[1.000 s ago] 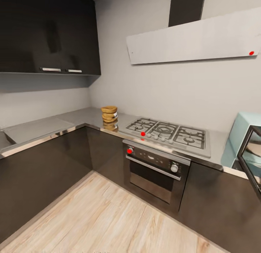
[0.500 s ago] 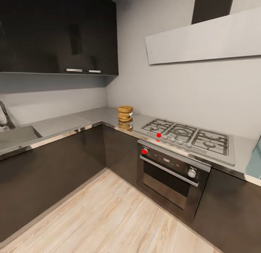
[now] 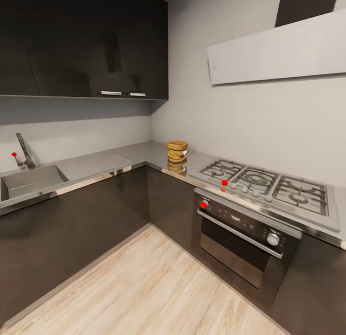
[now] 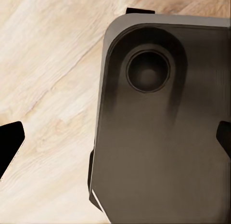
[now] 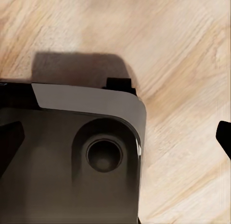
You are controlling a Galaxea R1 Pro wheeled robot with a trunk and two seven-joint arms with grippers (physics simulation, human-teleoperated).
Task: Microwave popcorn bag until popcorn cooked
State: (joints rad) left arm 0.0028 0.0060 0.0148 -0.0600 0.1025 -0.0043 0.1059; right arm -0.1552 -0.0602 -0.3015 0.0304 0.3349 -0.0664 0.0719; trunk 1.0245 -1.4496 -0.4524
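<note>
1. The popcorn bag (image 3: pixel 177 151) stands upright on the worktop (image 3: pixel 139 153), at the far corner where the two runs meet. It is a tan, ridged sack with a thick rolled rim, and its reflection shows on the metal below it.
2. The bag sits just left of the gas hob (image 3: pixel 266 185), apart from it, with bare metal between them. Nothing touches the bag.
3. The hob has grey grates and a row of knobs along its near edge, one of them red. Below it is the steel oven (image 3: pixel 242 234), with a dark glass door, a bar handle and a red knob at its left end.
4. Along the left run of the worktop, well apart from the bag, lies a sink (image 3: pixel 30 179) with a tap (image 3: pixel 25 151) behind it.
5. Dark glossy wall cabinets (image 3: pixel 81 42) hang above the left run; a pale extractor hood (image 3: pixel 276 54) hangs above the hob.
6. The floor (image 3: pixel 144 287) is light wood plank.
7. Left tool (image 4: pixel 115 139): in the left wrist view the dark fingertips sit at opposite edges, spread wide, with nothing between them; beneath lies the robot's dark base (image 4: pixel 163 137) and the floor.
8. Right tool (image 5: pixel 115 137): likewise spread and empty, above the base and floor, though the fingertips are only partly visible at the edges.
</note>
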